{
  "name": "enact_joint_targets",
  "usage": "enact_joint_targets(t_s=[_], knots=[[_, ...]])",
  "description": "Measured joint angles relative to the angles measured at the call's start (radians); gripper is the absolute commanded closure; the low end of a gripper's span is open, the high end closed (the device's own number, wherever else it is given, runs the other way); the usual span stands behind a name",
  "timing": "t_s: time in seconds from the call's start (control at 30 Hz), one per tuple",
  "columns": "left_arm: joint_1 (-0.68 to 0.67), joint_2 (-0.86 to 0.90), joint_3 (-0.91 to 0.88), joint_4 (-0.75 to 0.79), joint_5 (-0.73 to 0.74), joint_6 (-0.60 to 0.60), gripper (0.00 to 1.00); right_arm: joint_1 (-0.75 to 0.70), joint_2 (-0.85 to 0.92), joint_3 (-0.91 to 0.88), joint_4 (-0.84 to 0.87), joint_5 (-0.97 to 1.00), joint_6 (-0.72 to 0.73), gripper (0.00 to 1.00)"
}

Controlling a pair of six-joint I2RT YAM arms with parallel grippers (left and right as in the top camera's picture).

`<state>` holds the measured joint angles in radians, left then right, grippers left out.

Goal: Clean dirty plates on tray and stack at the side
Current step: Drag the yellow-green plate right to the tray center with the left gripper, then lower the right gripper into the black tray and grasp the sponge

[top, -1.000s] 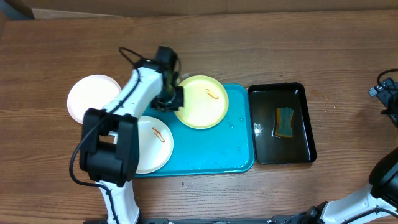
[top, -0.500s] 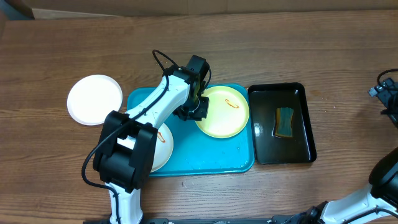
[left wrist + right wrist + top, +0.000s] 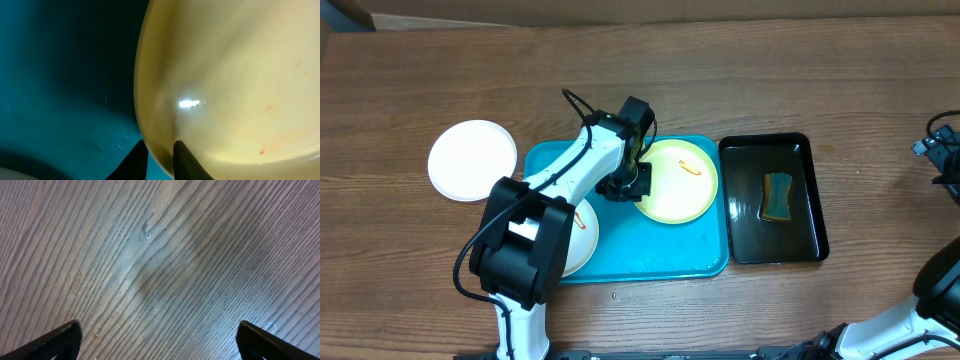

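2 fingers (image 3: 136, 162) of left gripper (image 3: 159, 145) seemingly pinch yellow-green plate (image 3: 225, 75) rim.

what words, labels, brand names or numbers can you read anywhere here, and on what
No readable text in any view.
The yellow-green plate, the white plate on the table, the turquoise tray, the black tray and the sponge carry no lettering; the plates' orange marks are smears.

The table (image 3: 820, 80) was matt, grained wood. The turquoise tray (image 3: 670, 250) and pale yellow-green plate (image 3: 685, 195) looked like smooth, glossy plastic; the black tray (image 3: 745, 245) shone too.
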<state>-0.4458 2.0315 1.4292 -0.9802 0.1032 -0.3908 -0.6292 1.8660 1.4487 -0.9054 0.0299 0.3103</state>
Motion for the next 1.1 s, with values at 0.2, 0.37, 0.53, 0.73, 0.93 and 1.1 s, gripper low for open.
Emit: enact_joint_targets(t_s=[0.2,0.37,0.53,0.73,0.93,1.1], knots=[[0.0,0.0,-0.002,0.016,-0.036,-0.002,0.91,0.0,0.0,0.0,0.0,0.0,0.0,0.0],[0.0,0.0,-0.002,0.031,-0.053,0.031,0.89,0.0,0.0,0.0,0.044,-0.001,0.0,0.0],[0.0,0.0,-0.002,0.032,-0.061,0.054,0.88,0.0,0.0,0.0,0.159,-0.008,0.0,0.0],[0.0,0.0,-0.002,0.034,-0.063,0.053,0.89,0.0,0.0,0.0,0.174,-0.025,0.0,0.0],[0.002,0.0,-0.002,0.034,-0.065,0.022,0.91,0.0,0.0,0.0,0.036,-0.26,0.003,0.0],[0.015,0.0,-0.002,0.034,-0.066,-0.008,0.96,0.004,0.0,0.0,-0.092,-0.45,-0.019,0.17]])
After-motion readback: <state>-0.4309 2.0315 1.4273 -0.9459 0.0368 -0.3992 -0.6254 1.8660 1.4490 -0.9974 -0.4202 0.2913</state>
